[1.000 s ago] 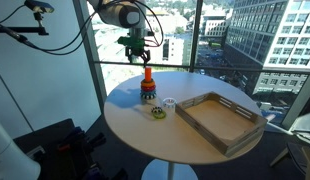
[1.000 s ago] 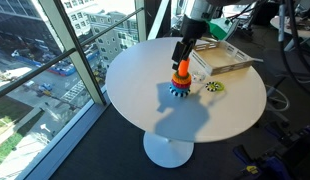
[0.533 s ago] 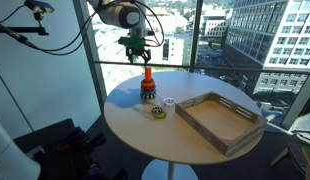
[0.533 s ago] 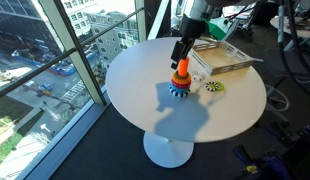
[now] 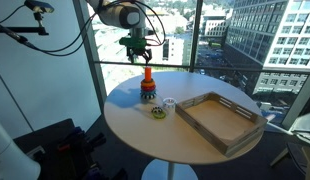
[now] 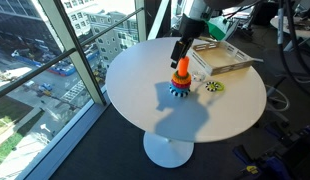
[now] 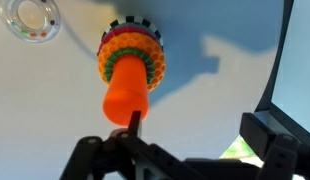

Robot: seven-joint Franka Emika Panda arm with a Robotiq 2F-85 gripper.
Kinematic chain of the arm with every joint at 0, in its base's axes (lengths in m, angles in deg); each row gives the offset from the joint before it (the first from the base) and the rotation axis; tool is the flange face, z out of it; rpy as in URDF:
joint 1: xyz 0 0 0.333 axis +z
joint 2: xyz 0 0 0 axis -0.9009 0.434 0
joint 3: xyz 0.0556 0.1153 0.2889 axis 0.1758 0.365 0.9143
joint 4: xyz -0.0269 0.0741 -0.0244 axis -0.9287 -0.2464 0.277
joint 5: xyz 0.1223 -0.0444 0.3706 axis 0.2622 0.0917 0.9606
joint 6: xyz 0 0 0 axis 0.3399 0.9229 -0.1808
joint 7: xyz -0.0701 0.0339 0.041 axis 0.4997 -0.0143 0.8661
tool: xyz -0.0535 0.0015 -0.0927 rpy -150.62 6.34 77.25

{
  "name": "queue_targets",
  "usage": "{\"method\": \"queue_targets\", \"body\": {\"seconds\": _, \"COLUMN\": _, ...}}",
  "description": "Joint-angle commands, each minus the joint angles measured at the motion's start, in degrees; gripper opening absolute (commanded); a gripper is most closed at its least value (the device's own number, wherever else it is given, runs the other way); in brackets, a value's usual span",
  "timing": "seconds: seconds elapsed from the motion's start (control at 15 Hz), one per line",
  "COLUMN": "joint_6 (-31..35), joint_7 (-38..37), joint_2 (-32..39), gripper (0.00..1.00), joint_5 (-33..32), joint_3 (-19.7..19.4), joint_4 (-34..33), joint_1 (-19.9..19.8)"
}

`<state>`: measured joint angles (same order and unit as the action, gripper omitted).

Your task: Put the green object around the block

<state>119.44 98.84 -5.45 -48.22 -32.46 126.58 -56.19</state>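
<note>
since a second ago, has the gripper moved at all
Barely. Judged against the orange peg, the gripper sits in almost the same spot just above it in both exterior views, and only a slight shift shows.

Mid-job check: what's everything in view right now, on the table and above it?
table: one, white, round, beside the windows
wooden tray: one, light wood, on the table, apart from the peg
orange peg: one, upright on its base
multi-coloured base: one, round, on the table
green ring: one, around the peg's foot in the wrist view
clear ring: one, whitish, near the base
yellowish piece: one, flat, by the clear ring
gripper: one, dark, open, above the peg
</note>
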Motion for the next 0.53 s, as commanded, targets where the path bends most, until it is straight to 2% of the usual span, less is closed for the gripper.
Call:
{"method": "queue_targets", "body": {"seconds": 0.0, "joint_6": -0.61, "joint_7": -1.28, "joint_2": -0.31, "gripper": 1.0, "joint_5": -1.88, "joint_3": -0.18, "joint_4": 0.09, "joint_1": 0.04}}
{"method": "queue_targets", "body": {"seconds": 0.27, "joint_6": -0.25, "joint_7": -1.95, "joint_2": -0.29, "gripper": 1.0, "joint_5": -3.2, "joint_3": -0.44, "joint_4": 0.16, "joint_1": 0.2}}
{"method": "queue_targets", "body": {"seconds": 0.47, "joint_6": -0.29, "joint_7": -0.54, "joint_2": 0.16, "gripper": 1.0, "joint_5": -1.88, "joint_3": 0.24, "joint_4": -0.11, "joint_1": -0.28}}
